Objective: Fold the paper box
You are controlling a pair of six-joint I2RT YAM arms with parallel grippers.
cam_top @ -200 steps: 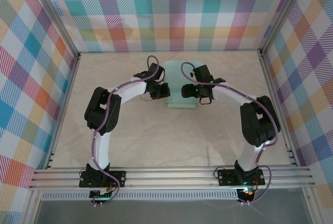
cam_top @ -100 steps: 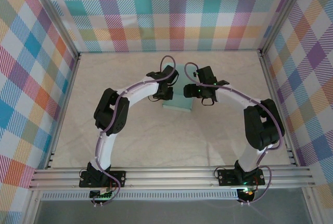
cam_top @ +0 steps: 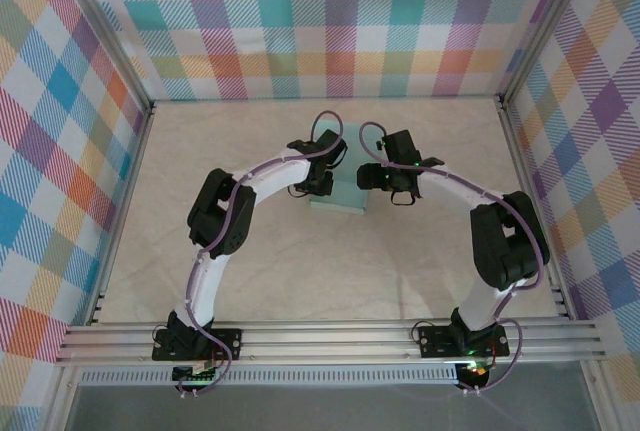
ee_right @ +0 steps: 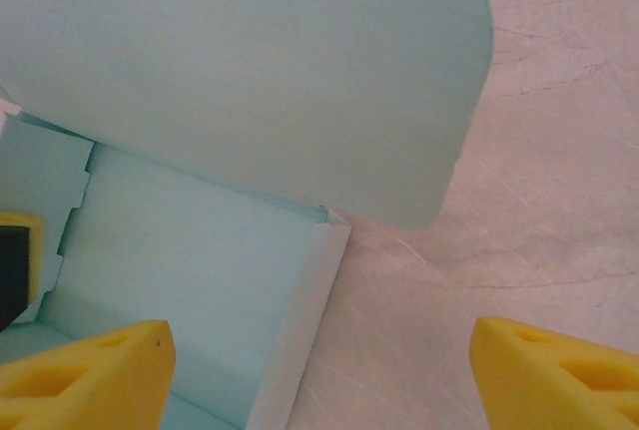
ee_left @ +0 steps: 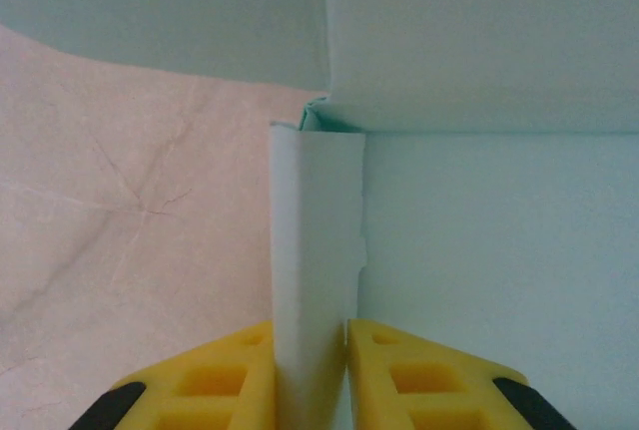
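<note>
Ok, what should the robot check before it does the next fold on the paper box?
1. Is the left gripper holding the left side wall of the paper box? Ok, shut on it.
2. Is that wall upright? Ok.
3. Is the right gripper open? Ok, fingers wide apart.
4. Is the right side wall between its fingers? Ok, not gripped yet.
5. Is the lid flap open? Ok.
6. Is the corner beyond the held wall locked together? Cannot tell.

Paper box (cam_top: 341,199) on table (cam_top: 260,271), its left wall (ee_left: 312,280) between the left fingers (ee_left: 225,382)
</note>
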